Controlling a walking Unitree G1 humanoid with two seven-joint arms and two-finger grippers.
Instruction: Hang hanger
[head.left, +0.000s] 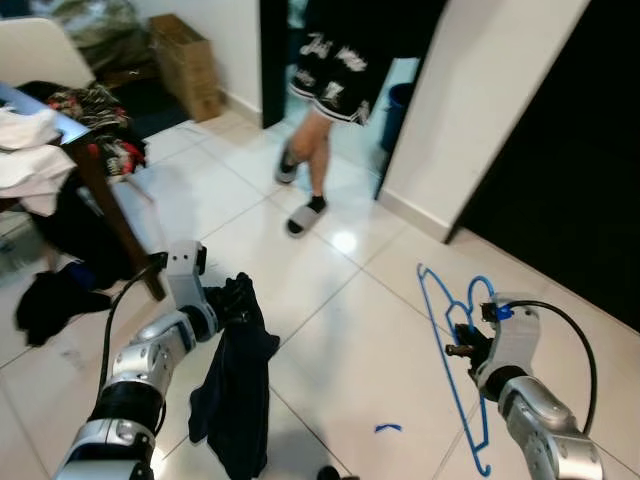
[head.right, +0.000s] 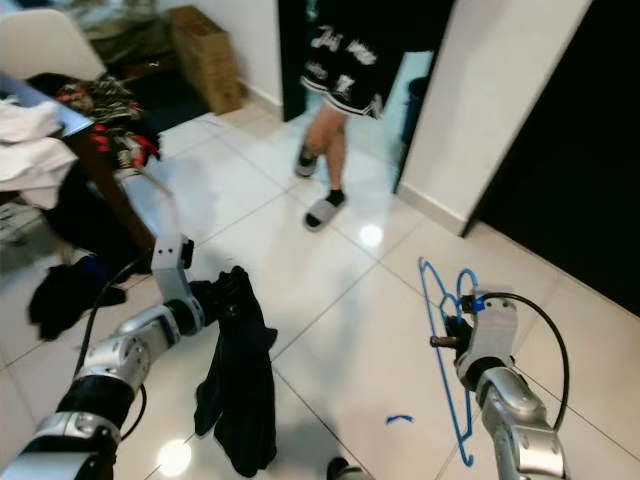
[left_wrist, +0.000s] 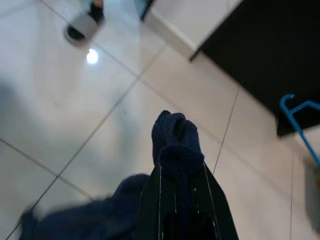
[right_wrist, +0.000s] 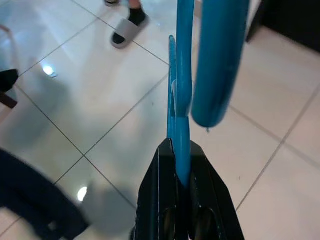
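Blue hanger (head.left: 455, 330) sits pinched between the closed right gripper (right_wrist: 182, 165) fingers, while the left gripper (left_wrist: 181, 165) clamps a dark garment (head.left: 238, 390).

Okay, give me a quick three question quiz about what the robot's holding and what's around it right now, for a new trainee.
1. True or false: the right gripper is shut on the blue hanger.
2. What does the left gripper hold?
A. a white towel
B. a dark navy garment
C. a cardboard box
3. Fill in: a small blue piece lies on the ____ floor between the two arms.

Key:
1. True; the wrist view shows it clamped between the fingers.
2. B; the dark navy garment hangs from it toward the floor.
3. Tiled. A person in slippers stands beyond, near the doorway.
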